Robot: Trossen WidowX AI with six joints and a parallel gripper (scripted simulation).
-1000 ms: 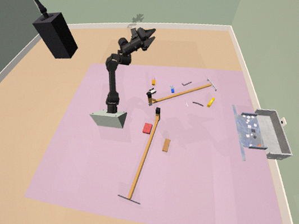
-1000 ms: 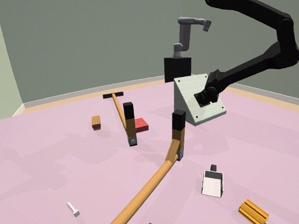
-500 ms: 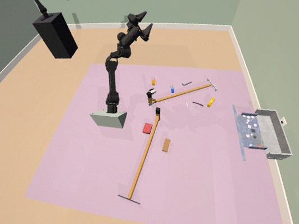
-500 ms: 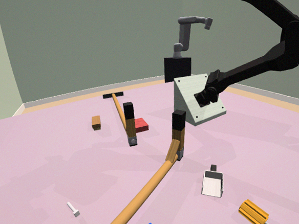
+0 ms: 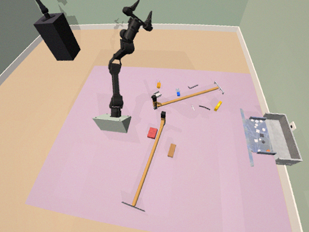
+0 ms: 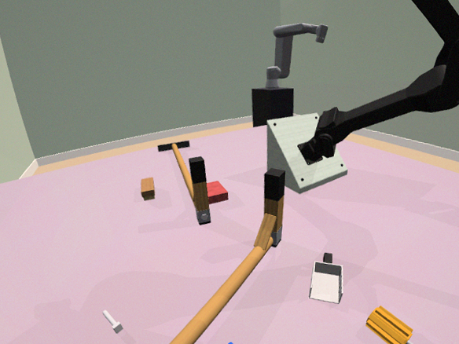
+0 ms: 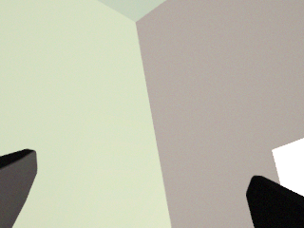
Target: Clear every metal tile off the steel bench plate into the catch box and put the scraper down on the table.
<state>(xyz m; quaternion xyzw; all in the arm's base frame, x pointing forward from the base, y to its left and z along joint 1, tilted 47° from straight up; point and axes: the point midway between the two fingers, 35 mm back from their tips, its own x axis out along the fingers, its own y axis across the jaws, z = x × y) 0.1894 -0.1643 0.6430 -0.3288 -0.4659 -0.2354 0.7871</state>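
My gripper [image 5: 144, 5] [image 7: 143, 165] is wide open and empty, raised high above the table and away from all tools; the exterior view does not show it. One long wooden-handled tool [image 5: 188, 96] [image 6: 216, 303] lies toward the back right with a pale crossbar head. Another long tool [image 5: 148, 165] [image 6: 182, 166] lies toward the front with a thin dark crossbar. Both have upright black-topped grips. The steel bench plate [image 5: 249, 141] is at the far right, with several white tiles [image 5: 256, 140], dark tiles [image 5: 261, 135] and an orange piece [image 5: 268, 150] on it. The grey catch box [image 5: 290, 137] adjoins its far end.
A red block [image 5: 152, 133] [image 6: 217, 192] and a brown block [image 5: 171, 150] [image 6: 147, 187] flank the front tool. A small white scoop [image 6: 325, 286], an orange screwdriver [image 5: 158, 85] [image 6: 389, 327], a blue-ended item [image 5: 178, 93] and a yellow item [image 5: 218, 105] lie around the other tool.
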